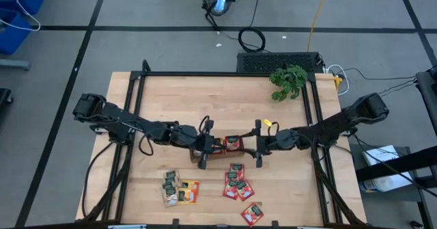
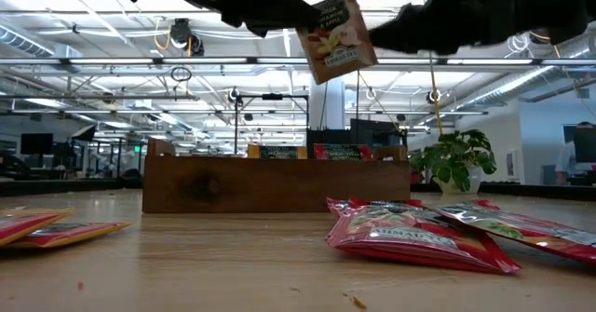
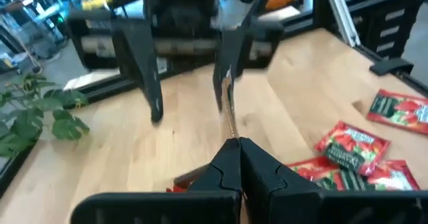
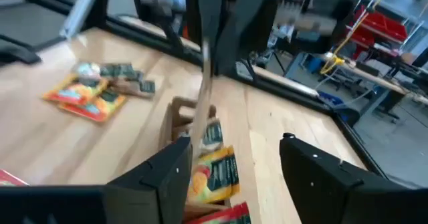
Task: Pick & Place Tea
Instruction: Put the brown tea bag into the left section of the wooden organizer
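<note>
My left gripper (image 1: 217, 144) is pinched shut on the beige sachet (image 2: 337, 34), holding it by one edge above the tray (image 2: 276, 183) so it can drop into a compartment. The sachet hangs edge-down and slightly tilted, its faces roughly upright. My right gripper (image 1: 259, 147), jaws spread wide and empty, sits just beside it.

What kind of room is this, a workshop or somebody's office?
Most likely a robotics lab or workshop. A wooden table carries two robot arms, cables trail over a grey floor, and the low view shows a big open hall with ceiling lights and monitors.
</note>
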